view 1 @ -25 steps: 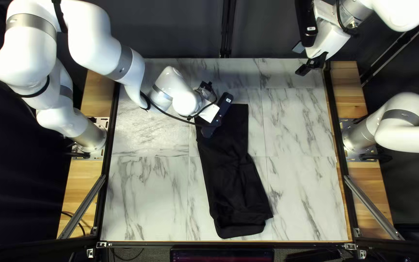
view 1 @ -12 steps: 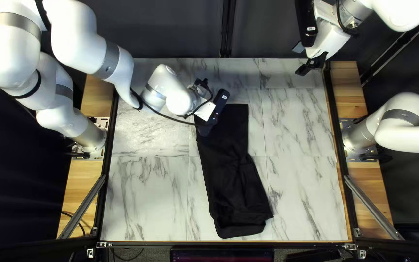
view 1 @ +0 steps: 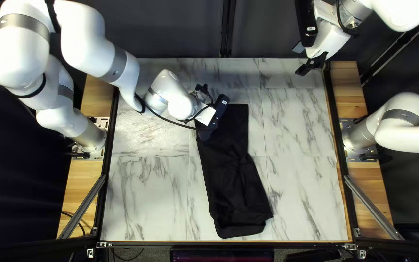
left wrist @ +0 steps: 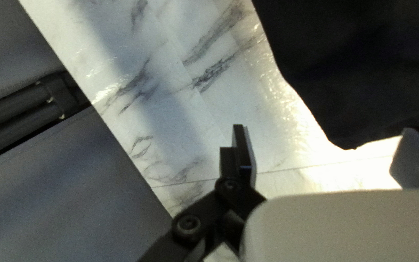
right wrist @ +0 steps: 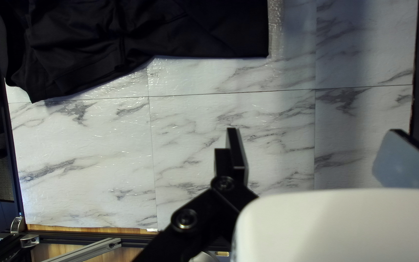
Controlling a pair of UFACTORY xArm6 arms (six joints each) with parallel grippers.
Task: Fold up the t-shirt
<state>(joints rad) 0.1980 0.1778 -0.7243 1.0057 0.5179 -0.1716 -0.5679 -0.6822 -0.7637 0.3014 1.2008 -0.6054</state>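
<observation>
Lining up a grip on a corner of the t-shirt [left wrist: 374, 73] seems to be the step in hand. In the left wrist view, that corner is seen at about one o'clock from the left gripper [left wrist: 326, 138], whose jaws are spread wide, nothing grasped. They are best lowered close to the table [left wrist: 170, 63], with every layer taken between them before a pinch and a slow, low lift. In the right wrist view, the right gripper [right wrist: 316, 138] is likewise parted and unloaded, the t-shirt being seen at ten o'clock from it; it could be kept aside until needed. In the top left view, the t-shirt is spread over the table's middle as a long black strip, its narrower, flatter end pointed to twelve o'clock, its wider end, creased and unevenly stacked, to six.
</observation>
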